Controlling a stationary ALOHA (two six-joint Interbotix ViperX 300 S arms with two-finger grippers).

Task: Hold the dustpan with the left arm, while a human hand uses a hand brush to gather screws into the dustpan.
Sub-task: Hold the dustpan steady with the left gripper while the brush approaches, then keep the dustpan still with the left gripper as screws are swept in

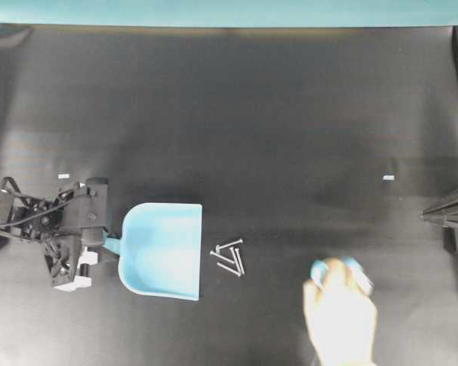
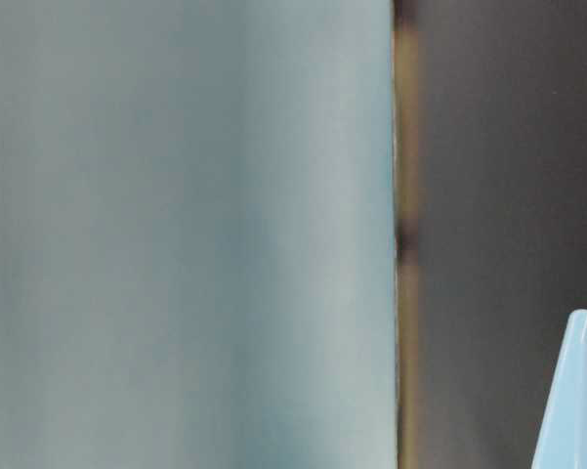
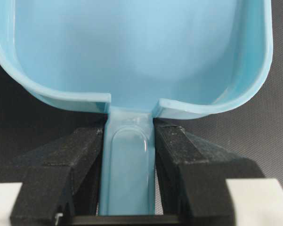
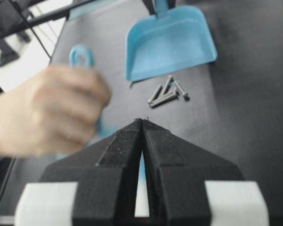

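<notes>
The light blue dustpan (image 1: 164,248) lies flat left of centre, its open mouth facing right. My left gripper (image 1: 107,242) is shut on its short handle; in the left wrist view the black fingers (image 3: 80,150) press both sides of the handle (image 3: 129,165). Several silver screws (image 1: 230,258) lie in a loose bunch just right of the mouth. A human hand (image 1: 341,320) holds the hand brush (image 1: 320,268) at the front right, apart from the screws; the bristles are hidden. My right gripper (image 1: 425,216) stays at the right edge, shut (image 4: 142,121) and empty.
The table is covered with a black mat. Two small pale tape marks lie on it, one at the left (image 1: 63,176) and one at the right (image 1: 389,178). A teal wall (image 1: 213,11) runs along the back edge. A corner of the dustpan (image 2: 576,401) shows in the table-level view.
</notes>
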